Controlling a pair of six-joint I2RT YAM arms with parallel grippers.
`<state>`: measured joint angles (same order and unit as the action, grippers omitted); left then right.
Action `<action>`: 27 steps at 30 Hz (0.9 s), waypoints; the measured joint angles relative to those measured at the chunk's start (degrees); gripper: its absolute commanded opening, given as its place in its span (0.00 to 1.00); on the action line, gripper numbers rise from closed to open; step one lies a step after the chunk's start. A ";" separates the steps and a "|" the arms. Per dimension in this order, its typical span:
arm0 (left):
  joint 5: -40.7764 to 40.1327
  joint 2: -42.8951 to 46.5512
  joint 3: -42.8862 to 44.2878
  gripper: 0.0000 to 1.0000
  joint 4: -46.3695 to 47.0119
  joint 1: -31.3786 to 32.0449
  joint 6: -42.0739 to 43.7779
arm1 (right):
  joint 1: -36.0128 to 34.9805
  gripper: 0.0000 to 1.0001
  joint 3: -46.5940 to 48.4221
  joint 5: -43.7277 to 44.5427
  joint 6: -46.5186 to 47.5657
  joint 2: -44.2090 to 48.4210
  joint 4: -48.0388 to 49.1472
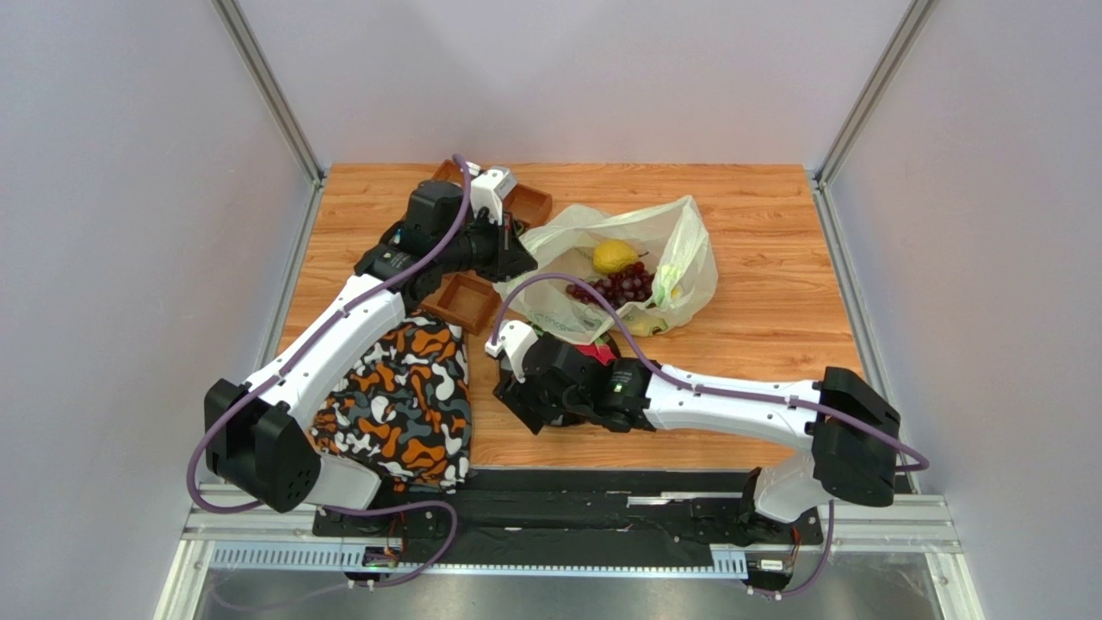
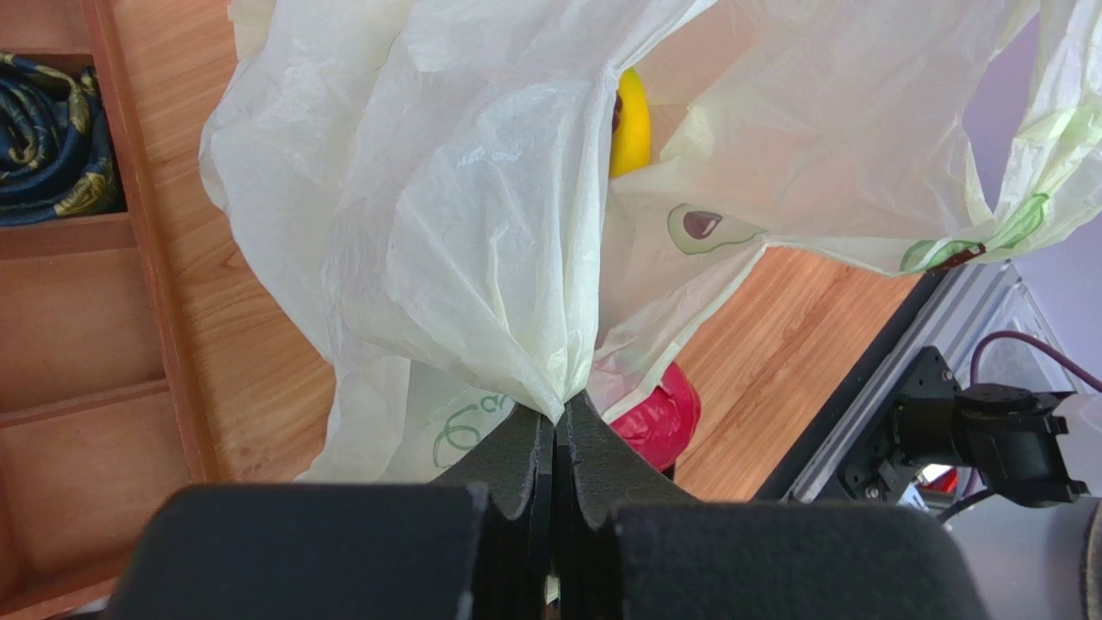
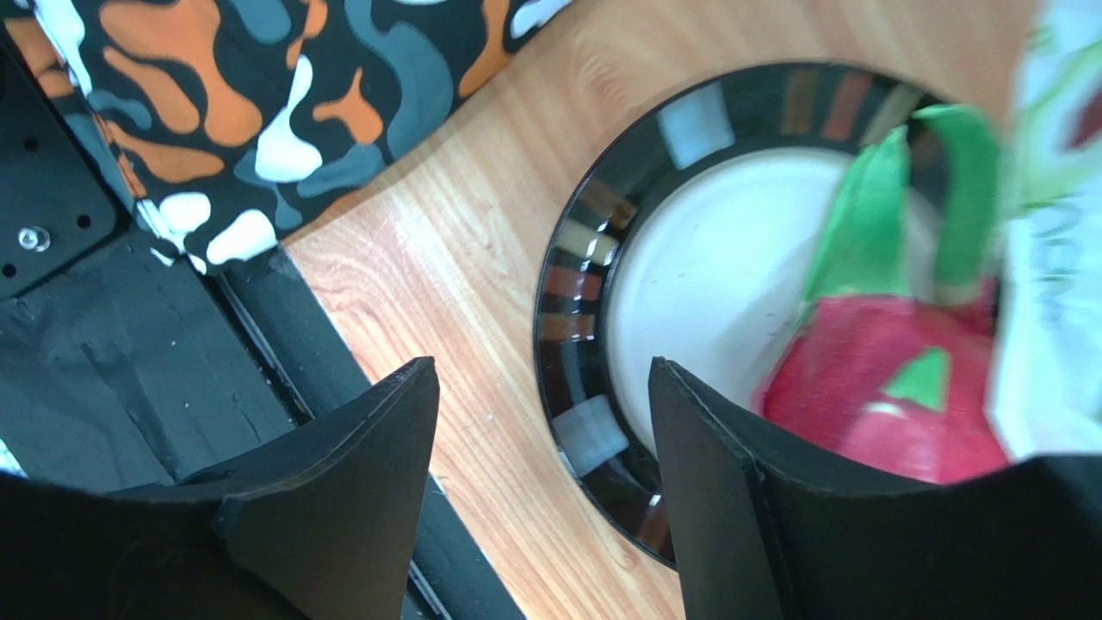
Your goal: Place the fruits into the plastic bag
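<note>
Closest to me, the orange, black and white patterned cloth [image 1: 401, 401] lies crumpled on the table [image 1: 776, 323], just in front of the left arm's base. Beside it, the right end effector [image 3: 541, 388] hangs low with its fingers well apart and nothing between them. It sits over the bare wood and the near rim of a dark-edged plate [image 3: 589, 233].

The dragon fruit [image 3: 880, 388] lies on the white middle of that plate, pink-red with green scales, on the side toward the bag. It is outside the bag, though the bag's edge is right next to it. From above I can only catch a bit of its pink [image 1: 595, 351] past the right wrist.

Further back the plastic bag [image 1: 673, 246] is spread on the table with its mouth held up on the left. The left end effector [image 2: 556, 439] is pressed together on a gathered pinch of the thin film at that edge. The film fans out upward from its fingertips.

Inside the bag sit the small round yellow fruit [image 1: 613, 255] and, just in front of it, the dark grape bunch [image 1: 630, 284]. I cannot make out the banana for sure.

To the left of the bag is a brown wooden tray [image 1: 462, 301]. One compartment holds a rolled dark cloth [image 2: 52, 129].
</note>
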<state>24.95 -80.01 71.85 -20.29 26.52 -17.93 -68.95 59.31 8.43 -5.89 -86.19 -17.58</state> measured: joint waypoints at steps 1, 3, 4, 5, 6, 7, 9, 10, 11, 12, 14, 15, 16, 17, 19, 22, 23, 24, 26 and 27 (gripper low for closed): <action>-0.02 0.02 0.00 0.00 0.00 0.00 0.00 | 0.15 0.66 0.44 0.66 0.24 0.57 -0.55; -0.07 0.11 0.00 0.00 0.00 0.00 -0.02 | 0.68 0.66 1.70 1.70 0.81 0.94 -1.11; -0.07 0.17 0.00 0.00 0.02 0.00 -0.02 | 1.33 0.66 2.78 2.05 1.22 0.90 -1.55; -0.07 0.22 0.00 0.00 0.07 0.00 -0.04 | 1.95 0.66 3.45 2.47 1.49 0.76 -1.79; -0.09 0.28 0.00 0.00 0.11 0.00 -0.07 | 2.91 0.66 4.35 3.34 2.05 0.55 -2.21; -0.09 0.31 0.00 0.00 0.20 0.00 -0.11 | 3.80 0.66 5.29 4.39 2.60 0.15 -2.67; -0.15 0.33 0.00 0.00 0.46 0.00 -0.20 | 5.31 0.66 7.02 6.62 4.13 -1.31 -3.13; -0.20 0.33 0.00 0.00 0.46 -0.02 -0.22 | 5.92 0.66 7.54 7.43 4.76 -2.03 -3.17; -0.39 0.33 0.00 0.00 0.48 -0.04 -0.09 | 6.62 0.66 7.89 8.07 5.46 -2.80 -3.26; -0.70 0.31 0.00 0.00 0.66 -0.17 -0.17 | 7.28 0.66 8.04 8.50 6.03 -3.48 -3.45; -0.70 0.33 0.00 0.00 0.81 -0.66 -0.24 | 8.57 0.65 8.50 8.57 7.02 -4.90 -4.09; -0.72 0.33 0.00 0.00 0.83 -0.68 -0.26 | 9.18 0.64 8.76 8.48 7.48 -5.66 -4.44; -0.70 0.33 0.00 0.00 0.83 -0.66 -0.26 | 9.75 0.64 9.01 8.41 7.89 -6.38 -4.63; -0.72 0.33 0.00 0.00 0.83 -0.66 -0.26 | 10.12 0.63 9.11 8.35 8.26 -6.86 -4.70; -0.94 0.33 0.00 0.00 0.87 -0.72 -0.24 | 10.88 0.63 9.46 8.07 9.01 -7.91 -5.05; -1.31 0.33 0.00 0.00 0.90 -1.07 -0.26 | 11.32 0.64 10.36 8.07 9.92 -9.81 -5.07; -1.29 0.33 0.00 0.00 0.87 -1.05 -0.28 | 11.32 0.64 10.73 8.20 10.40 -10.64 -4.98; -1.29 0.33 0.00 0.00 0.87 -1.05 -0.31 | 11.37 0.65 11.04 8.44 10.86 -11.41 -4.87; -1.29 0.33 0.00 0.00 0.85 -1.05 -0.37 | 11.47 0.66 11.56 8.90 11.72 -12.92 -4.79; -1.29 0.33 0.00 0.00 0.85 -1.05 -0.39 | 11.54 0.66 11.85 9.09 12.11 -13.75 -4.68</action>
<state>23.66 -79.68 71.85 -19.44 25.47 -18.33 -57.41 71.16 17.52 6.22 -99.94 -22.26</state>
